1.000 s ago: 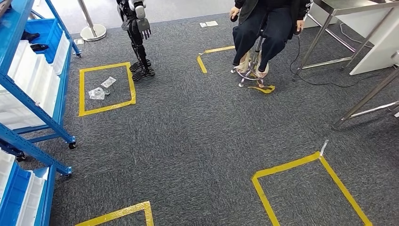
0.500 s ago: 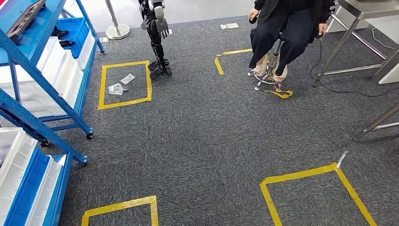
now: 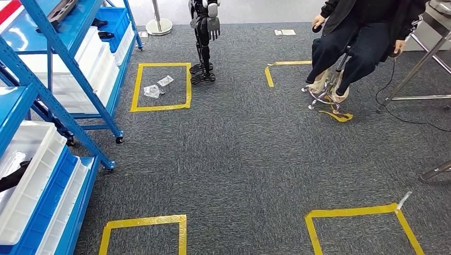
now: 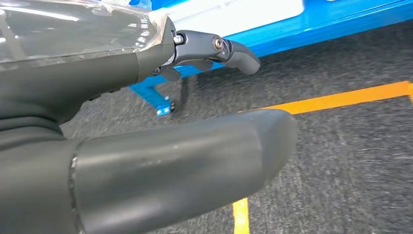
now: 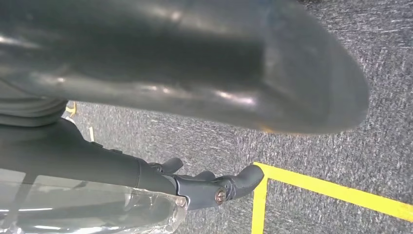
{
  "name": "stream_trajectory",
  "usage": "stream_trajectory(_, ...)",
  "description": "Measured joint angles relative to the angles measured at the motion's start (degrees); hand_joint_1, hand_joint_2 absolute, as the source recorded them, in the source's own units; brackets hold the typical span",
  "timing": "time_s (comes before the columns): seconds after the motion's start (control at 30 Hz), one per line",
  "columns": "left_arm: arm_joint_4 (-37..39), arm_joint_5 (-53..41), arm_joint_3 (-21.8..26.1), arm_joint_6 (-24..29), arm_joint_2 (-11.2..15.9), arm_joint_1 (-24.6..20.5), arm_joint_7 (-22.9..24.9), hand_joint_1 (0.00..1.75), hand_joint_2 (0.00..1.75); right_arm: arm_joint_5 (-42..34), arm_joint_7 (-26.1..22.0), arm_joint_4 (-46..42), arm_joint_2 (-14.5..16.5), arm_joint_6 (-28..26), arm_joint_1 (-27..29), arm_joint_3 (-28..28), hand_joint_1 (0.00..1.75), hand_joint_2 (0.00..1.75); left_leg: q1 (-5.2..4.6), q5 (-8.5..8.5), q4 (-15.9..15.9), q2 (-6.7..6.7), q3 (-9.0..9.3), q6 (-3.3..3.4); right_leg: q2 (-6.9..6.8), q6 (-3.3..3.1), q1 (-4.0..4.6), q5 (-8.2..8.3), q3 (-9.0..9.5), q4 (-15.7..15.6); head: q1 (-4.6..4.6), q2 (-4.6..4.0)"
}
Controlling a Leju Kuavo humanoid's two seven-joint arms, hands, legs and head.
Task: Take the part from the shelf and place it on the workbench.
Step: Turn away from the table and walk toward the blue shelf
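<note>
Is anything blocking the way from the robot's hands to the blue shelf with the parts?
Nothing visible. The blue shelf stands close on the left with bare carpet before it; the other robot and seated person are farther off.

The robot is turning toward the blue shelf (image 3: 64, 90), so its whole outlook swings: the racks fill more of the left side, while the seated person (image 3: 361, 42) and the second robot (image 3: 205, 37) slide rightward.

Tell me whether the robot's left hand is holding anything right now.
Empty, as far as shown. The left hand hangs over the carpet, thumb and dark fingers apart, nothing between them.
</note>
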Motion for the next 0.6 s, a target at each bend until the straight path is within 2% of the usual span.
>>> stream_trajectory(0.03, 0.05, 0.0, 0.05, 0.0, 0.0, 0.02, 0.0, 0.0, 0.0, -0.01, 0.01, 0.0, -0.03, 0.0, 0.05, -0.01, 0.0, 0.0, 0.02, 0.05, 0.01, -0.56, 0.0, -0.04, 0.08, 0.45, -0.16, 0.56, 0.18, -0.38, 0.01, 0.0)
stream_trajectory(0.07, 0.1, 0.0, 0.09, 0.0, 0.0, 0.04, 0.0, 0.0, 0.0, -0.01, 0.01, 0.0, -0.07, 0.0, 0.08, -0.01, 0.0, 0.0, 0.06, 0.11, 0.03, -1.12, 0.04, -0.13, 0.18, 0.98, -0.37, 1.81, 1.3, -2.73, 0.01, 0.01)
stream_trajectory(0.13, 0.15, 0.0, 0.12, 0.02, 0.0, 0.03, -0.01, 0.0, 0.0, -0.01, 0.02, 0.01, -0.13, 0.0, 0.06, 0.0, 0.0, 0.0, 0.09, 0.21, 0.16, -2.2, 0.05, -0.56, 1.44, 1.97, -0.82, 5.07, 5.21, -11.03, 0.04, 0.01)
stream_trajectory(0.17, 0.15, 0.0, 0.14, 0.07, 0.01, 0.02, -0.01, 0.0, 0.0, -0.01, 0.02, 0.02, -0.12, 0.0, 0.02, 0.01, 0.0, 0.0, 0.03, 0.25, 0.26, -2.65, -0.03, -0.88, 2.05, 2.0, -0.92, 6.1, 6.52, -14.03, 0.02, 0.01)
stream_trajectory(0.2, 0.15, 0.0, 0.15, 0.14, 0.01, 0.02, -0.02, 0.0, 0.0, -0.01, 0.02, 0.03, -0.1, 0.0, -0.02, 0.01, 0.0, 0.0, -0.03, 0.32, 0.32, -3.02, -0.14, -1.25, 2.55, 1.84, -0.9, 6.72, 7.31, -15.96, -0.02, 0.0)
stream_trajectory(0.23, 0.16, 0.0, 0.18, 0.22, 0.01, 0.02, -0.02, 0.0, 0.0, 0.01, 0.02, 0.04, -0.09, 0.0, -0.05, 0.02, 0.0, 0.0, -0.06, 0.43, 0.31, -3.35, -0.23, -1.61, 2.57, 1.43, -0.68, 6.77, 7.36, -16.27, -0.05, 0.0)
stream_trajectory(0.3, 0.21, 0.0, 0.25, 0.34, -0.02, 0.1, -0.01, 0.0, 0.0, 0.01, 0.06, 0.04, -0.11, 0.0, -0.1, 0.02, 0.0, 0.0, 0.19, 0.51, 0.35, -3.67, -0.47, -2.18, 1.78, 0.52, -0.68, 7.14, 7.51, -16.39, -0.1, 0.01)
stream_trajectory(0.33, 0.23, 0.0, 0.28, 0.37, -0.04, 0.13, -0.01, 0.0, 0.0, 0.02, 0.08, 0.04, -0.14, 0.0, -0.13, 0.01, 0.0, 0.0, 0.29, -0.1, 1.07, -3.09, -0.88, -2.38, 1.38, 0.02, -0.75, 7.35, 7.55, -16.46, -0.14, 0.01)
stream_trajectory(0.4, 0.26, 0.0, 0.32, 0.4, -0.11, 0.1, 0.0, 0.0, 0.0, 0.1, 0.1, 0.04, -0.17, 0.0, -0.14, 0.01, 0.0, 0.0, 0.36, -3.21, 5.61, -0.98, -3.01, -2.68, 0.53, -0.89, -0.81, 7.66, 7.44, -16.58, -0.42, 0.01)
stream_trajectory(0.43, 0.26, 0.0, 0.32, 0.42, -0.14, 0.06, -0.01, 0.0, 0.0, 0.14, 0.11, 0.04, -0.17, 0.0, -0.07, 0.01, 0.0, 0.0, 0.32, -5.4, 9.54, 0.01, -4.78, -2.79, 0.05, -1.16, -0.59, 7.67, 7.32, -16.57, -0.56, 0.0)
stream_trajectory(0.47, 0.26, 0.0, 0.33, 0.45, -0.16, 0.02, -0.01, 0.0, 0.0, 0.19, 0.14, 0.04, -0.19, 0.0, 0.01, 0.01, 0.0, 0.0, 0.34, -7.2, 13.45, 0.49, -6.52, -2.88, -0.49, -1.3, -0.4, 7.65, 7.25, -16.55, -0.64, 0.0)
stream_trajectory(0.5, 0.26, 0.0, 0.34, 0.47, -0.17, 0.03, -0.01, 0.0, 0.0, 0.2, 0.19, 0.04, -0.2, 0.0, 0.07, 0.01, 0.0, 0.0, 0.35, -8.13, 16.25, 0.7, -7.73, -2.91, -1.03, -1.33, -0.22, 7.62, 7.21, -16.54, -0.63, 0.0)
stream_trajectory(0.53, 0.26, 0.01, 0.36, 0.5, -0.18, 0.06, -0.01, 0.0, 0.0, 0.21, 0.26, 0.04, -0.21, 0.0, 0.08, 0.01, 0.0, 0.0, 0.35, -8.19, 17.49, 0.87, -8.16, -2.87, -1.58, -1.37, -0.07, 7.6, 7.2, -16.53, -0.63, 0.0)
stream_trajectory(0.57, 0.26, 0.01, 0.39, 0.54, -0.19, 0.09, -0.01, 0.0, 0.0, 0.21, 0.34, 0.04, -0.22, 0.0, 0.03, 0.01, 0.0, 0.0, 0.34, -7.06, 16.09, 1.04, -7.28, -2.76, -2.03, -1.39, 0.01, 7.57, 7.24, -16.53, -0.63, 0.0)
stream_trajectory(0.6, 0.26, 0.01, 0.42, 0.59, -0.2, 0.1, -0.01, 0.0, 0.0, 0.21, 0.43, 0.04, -0.21, 0.0, -0.05, 0.01, 0.0, 0.0, 0.33, -5.21, 12.65, 1.39, -5.33, -2.57, -2.44, -1.42, 0.07, 7.52, 7.34, -16.53, -0.63, 0.0)
